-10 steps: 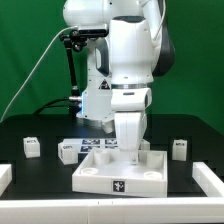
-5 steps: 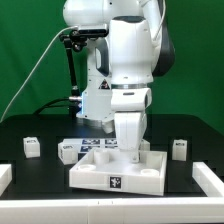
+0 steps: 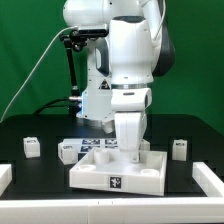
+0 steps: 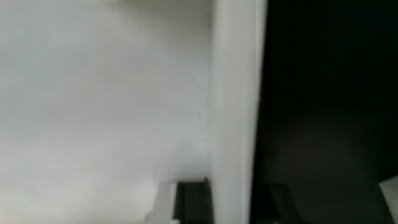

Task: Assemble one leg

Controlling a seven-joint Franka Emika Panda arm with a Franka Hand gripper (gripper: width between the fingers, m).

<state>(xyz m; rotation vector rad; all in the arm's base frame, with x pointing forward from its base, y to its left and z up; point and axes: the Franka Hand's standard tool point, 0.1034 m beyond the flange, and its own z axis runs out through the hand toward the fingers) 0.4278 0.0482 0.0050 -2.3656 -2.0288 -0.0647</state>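
**Gripper lowered into the tray-like panel, legs standing apart on the table**

In the wrist view, two dark fingertips are seen on either side of a white wall of the tray-like panel. The gripper pinches that wall. In the exterior view the gripper is pointed straight down, its lower end sunk between the walls of the tray-like panel.

A black-and-white square marker tag is carried on the panel's front face (its pattern is too small to be read). Just behind the panel the marker board lies flat.

All the legs stand on the black table, apart from the gripper. The near leg is set just beside the marker board's end at the exterior view's left. The left leg is found farther that way, and the right leg well apart at the exterior view's right. A tag is borne on each leg's face.
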